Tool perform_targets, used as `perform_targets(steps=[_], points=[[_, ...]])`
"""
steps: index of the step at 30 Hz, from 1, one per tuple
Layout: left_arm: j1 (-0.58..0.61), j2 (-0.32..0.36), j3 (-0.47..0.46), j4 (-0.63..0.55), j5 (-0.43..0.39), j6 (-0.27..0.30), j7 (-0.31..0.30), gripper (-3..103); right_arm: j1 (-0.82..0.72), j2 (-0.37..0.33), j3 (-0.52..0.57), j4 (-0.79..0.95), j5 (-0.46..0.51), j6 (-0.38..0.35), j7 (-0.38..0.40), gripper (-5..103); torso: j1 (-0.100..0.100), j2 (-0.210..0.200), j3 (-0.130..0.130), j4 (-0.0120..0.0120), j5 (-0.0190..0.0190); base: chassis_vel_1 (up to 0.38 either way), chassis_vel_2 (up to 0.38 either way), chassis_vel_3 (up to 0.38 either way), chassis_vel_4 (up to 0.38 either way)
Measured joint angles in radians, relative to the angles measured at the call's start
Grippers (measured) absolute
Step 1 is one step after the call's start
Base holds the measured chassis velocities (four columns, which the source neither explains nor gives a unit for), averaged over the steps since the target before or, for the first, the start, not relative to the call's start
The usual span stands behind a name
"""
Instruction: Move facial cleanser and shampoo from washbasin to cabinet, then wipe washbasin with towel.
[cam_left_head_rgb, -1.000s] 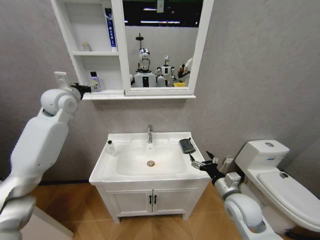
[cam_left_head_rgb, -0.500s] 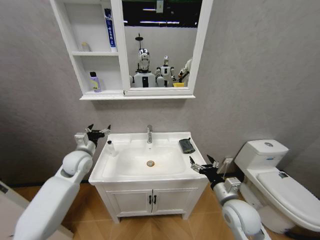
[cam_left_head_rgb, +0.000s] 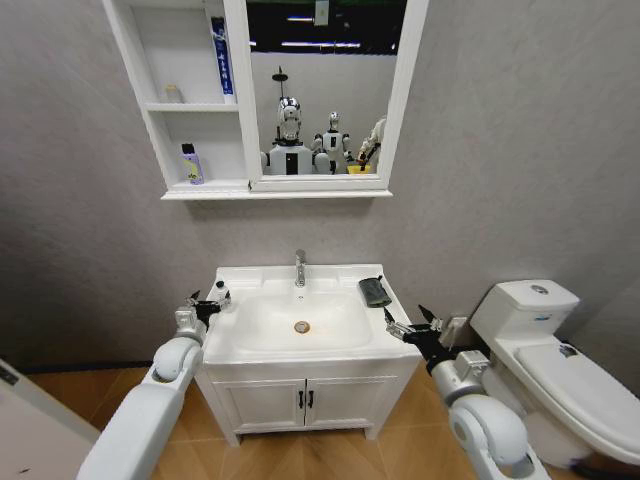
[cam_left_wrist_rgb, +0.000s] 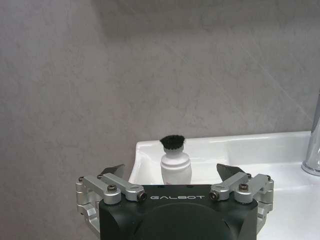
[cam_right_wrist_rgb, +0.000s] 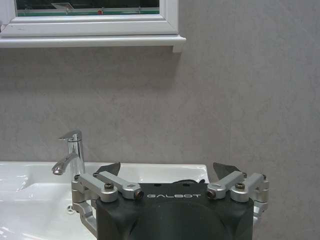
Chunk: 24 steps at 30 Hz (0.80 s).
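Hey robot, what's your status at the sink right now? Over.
Left end effector open, lined up on white bottle at washbasin corner. Right end effector open, below towel. One bottle on cabinet. Nothing blocking.

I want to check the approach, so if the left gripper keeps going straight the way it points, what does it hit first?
Most likely the small white bottle with the black cap, standing on the washbasin rim at its back left corner. It sits centred between the open fingers of the left gripper, just ahead; the exact gap is unclear.

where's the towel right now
In the head view, the towel lies on the washbasin's back right rim, right of the tap, ahead of the open right gripper.
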<state>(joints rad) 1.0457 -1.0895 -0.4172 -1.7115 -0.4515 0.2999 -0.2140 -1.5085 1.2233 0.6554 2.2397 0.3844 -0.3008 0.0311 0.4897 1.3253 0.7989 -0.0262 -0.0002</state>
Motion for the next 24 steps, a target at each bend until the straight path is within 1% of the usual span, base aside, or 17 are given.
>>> perform_targets(steps=[5, 9, 13, 22, 23, 24], points=[[-0.001, -0.008, 0.007, 0.031, 0.013, -0.007, 0.012, 100, 0.002, 0.001, 0.000, -0.003, 0.000, 0.001, 0.000, 100, 0.000, 0.000, 0.000, 0.0001, 0.0000, 0.000, 0.000, 0.000, 0.000], [-0.038, -0.022, 0.022, 0.078, 0.036, -0.014, 0.012, 100, 0.006, 0.000, -0.001, -0.005, 0.001, 0.003, -0.001, 100, 0.000, 0.000, 0.000, 0.0000, 0.0000, 0.000, 0.000, 0.000, 0.000], [-0.065, -0.033, 0.031, 0.100, 0.040, -0.014, 0.012, 100, 0.005, -0.003, 0.004, -0.005, 0.006, 0.006, -0.001, 100, 0.000, 0.000, 0.000, 0.0000, -0.0001, 0.000, 0.000, 0.000, 0.000], [-0.118, -0.061, 0.055, 0.167, 0.068, 0.005, 0.015, 100, 0.002, -0.012, 0.017, -0.015, 0.012, 0.018, -0.001, 100, 0.000, 0.000, 0.000, 0.0000, -0.0001, 0.000, 0.000, 0.000, 0.000], [-0.125, -0.064, 0.056, 0.175, 0.071, 0.005, 0.016, 103, 0.002, -0.012, 0.017, -0.017, 0.012, 0.020, -0.001, 100, 0.000, 0.000, 0.000, 0.0000, -0.0001, 0.000, 0.000, 0.000, 0.000], [-0.128, -0.066, 0.056, 0.179, 0.073, 0.005, 0.016, 103, 0.002, -0.012, 0.017, -0.018, 0.012, 0.020, -0.001, 100, 0.000, 0.000, 0.000, 0.0000, -0.0001, 0.000, 0.000, 0.000, 0.000]])
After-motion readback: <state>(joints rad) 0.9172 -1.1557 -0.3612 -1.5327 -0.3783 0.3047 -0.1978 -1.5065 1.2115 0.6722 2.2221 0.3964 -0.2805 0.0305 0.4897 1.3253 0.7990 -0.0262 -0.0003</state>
